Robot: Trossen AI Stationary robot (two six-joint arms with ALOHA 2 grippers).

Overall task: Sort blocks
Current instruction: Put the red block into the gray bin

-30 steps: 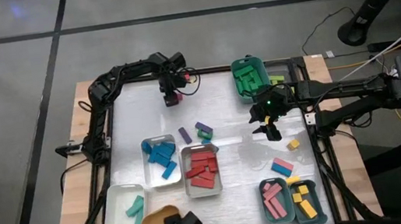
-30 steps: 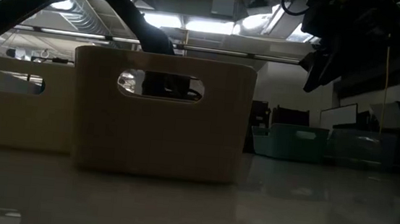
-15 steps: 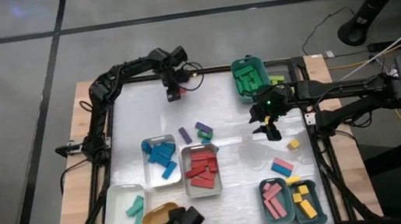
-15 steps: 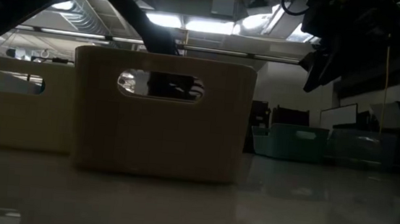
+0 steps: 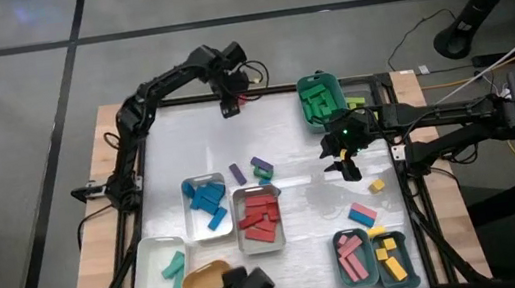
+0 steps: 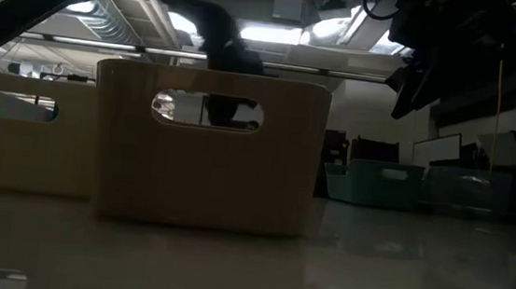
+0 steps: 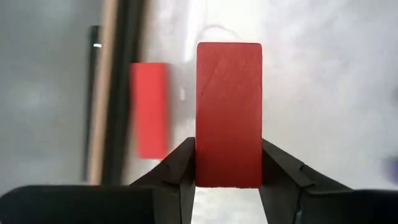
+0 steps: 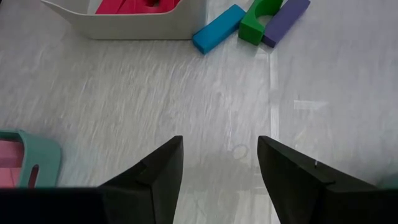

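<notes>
Your left gripper is closed on a red block near the table's far edge, so next you must carry it to the tray of red blocks, while your right gripper waits open mid-table.

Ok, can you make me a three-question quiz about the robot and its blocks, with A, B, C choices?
1. Where is the left gripper?
A. near the table's far edge
B. over the yellow blocks
C. inside the white tray

2. What colour is the block it holds?
A. blue
B. red
C. green

3. How is the right gripper?
A. shut on a purple block
B. holding a tray
C. open and empty

Answers:
1. A, the high view shows it by the far edge, away from the trays.
2. B, the left wrist view shows a red block between its fingers.
3. C, the right wrist view shows only bare table between its spread fingers.
</notes>
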